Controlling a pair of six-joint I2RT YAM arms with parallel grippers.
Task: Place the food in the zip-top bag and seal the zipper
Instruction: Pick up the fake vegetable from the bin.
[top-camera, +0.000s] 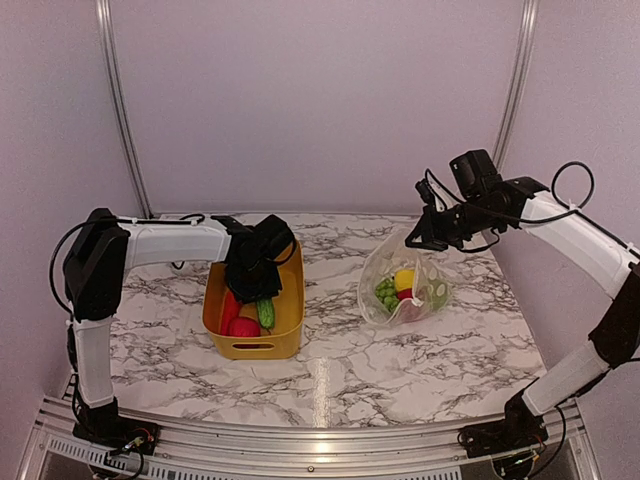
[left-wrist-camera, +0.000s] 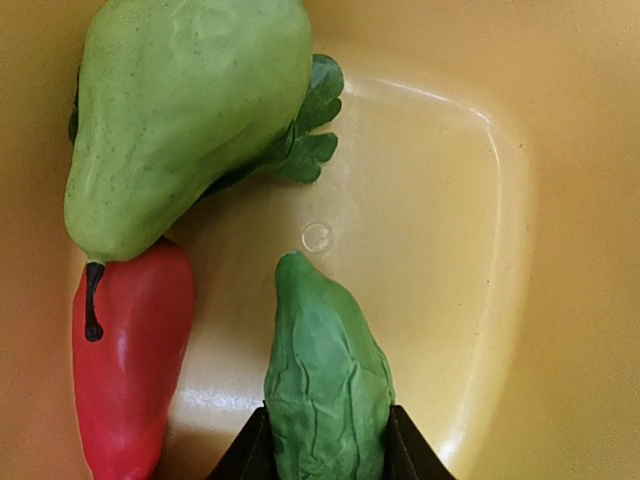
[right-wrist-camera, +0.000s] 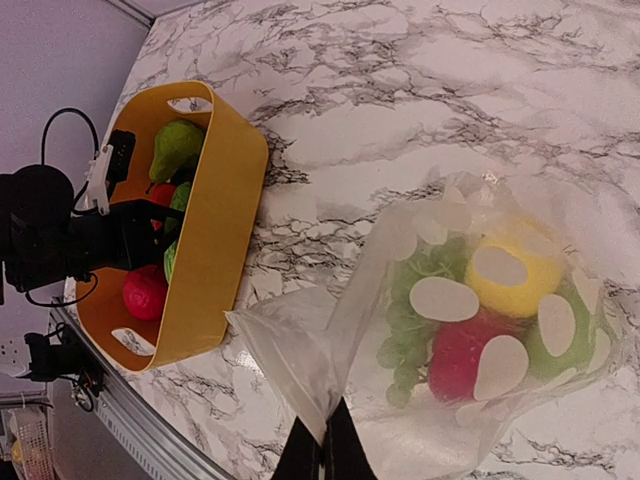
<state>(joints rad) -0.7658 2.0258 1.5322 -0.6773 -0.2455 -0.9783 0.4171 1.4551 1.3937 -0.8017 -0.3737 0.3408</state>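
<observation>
Our left hand (left-wrist-camera: 328, 430) pinched the slippery cucumber (left-wrist-camera: 325, 360) mid-body (light, we judged); our right hand (right-wrist-camera: 322, 445) clamped shut on the limp zip-top bag (right-wrist-camera: 300, 350) at its rim.

Right claw (right-wrist-camera: 322, 440) pinched on rim of dotted zip-top bag (right-wrist-camera: 330, 340); grapes (right-wrist-camera: 405, 330), lemon (right-wrist-camera: 510, 300), red apple (right-wrist-camera: 455, 357) inside. Yellow bin (right-wrist-camera: 215, 230) apart on marble worktop (right-wrist-camera: 400, 120).

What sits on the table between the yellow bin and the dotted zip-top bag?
Nothing: the marble table between the yellow bin and the zip-top bag is bare, as the top external view shows.
</observation>
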